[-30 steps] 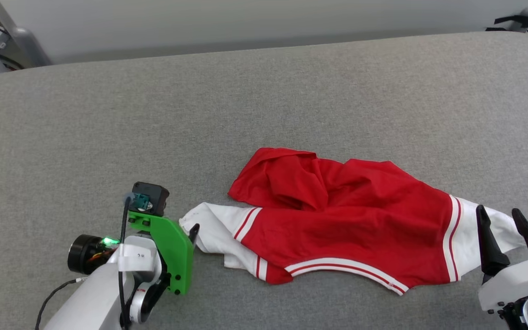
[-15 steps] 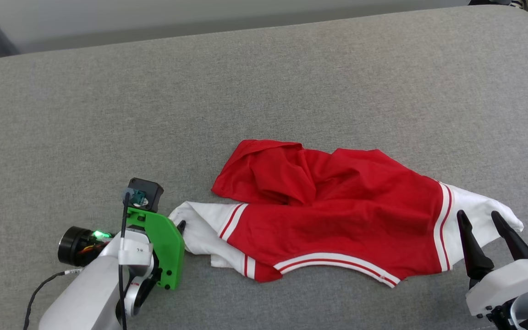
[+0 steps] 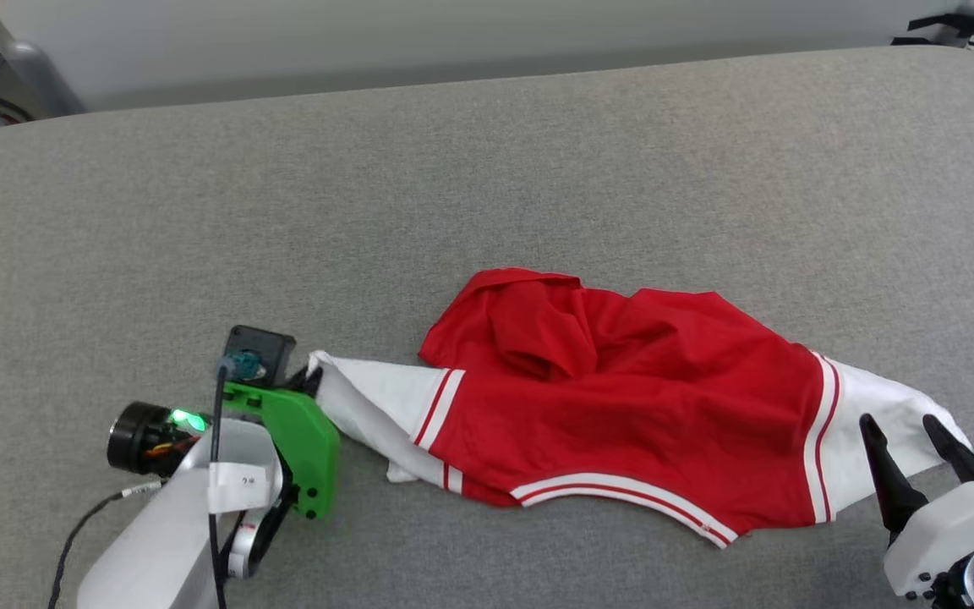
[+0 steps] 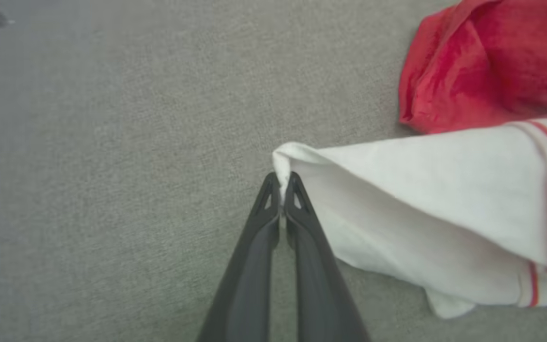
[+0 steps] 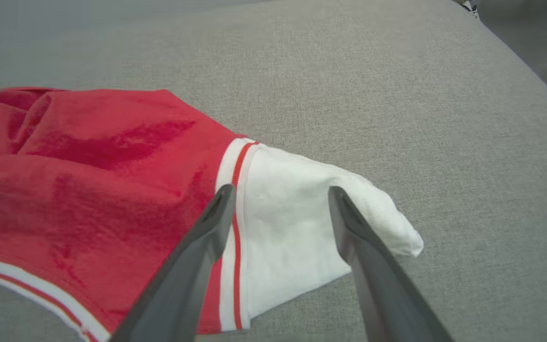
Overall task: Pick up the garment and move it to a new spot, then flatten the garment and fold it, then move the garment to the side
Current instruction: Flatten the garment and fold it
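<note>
Because its 2 dark fingers were clenched together on the very tip of the white sleeve [image 4: 397,180], the left hand [image 4: 280,190] was grasping the garment [image 4: 482,61] at the corner best suited to drawing it out toward 9 o'clock. That sleeve ran drawn-out from the fingertips to the red body. The right hand [image 5: 278,192] was released, its fingers spread above the other white sleeve [image 5: 297,213] at the garment's 3 o'clock end, apparently lined up for a matching hold. The garment lay rumpled, its red cloth bunched toward 11 o'clock, on the grey surface [image 3: 487,169], toward 5 o'clock of the middle. Holding both ends would probably let it be lifted and spread.
</note>
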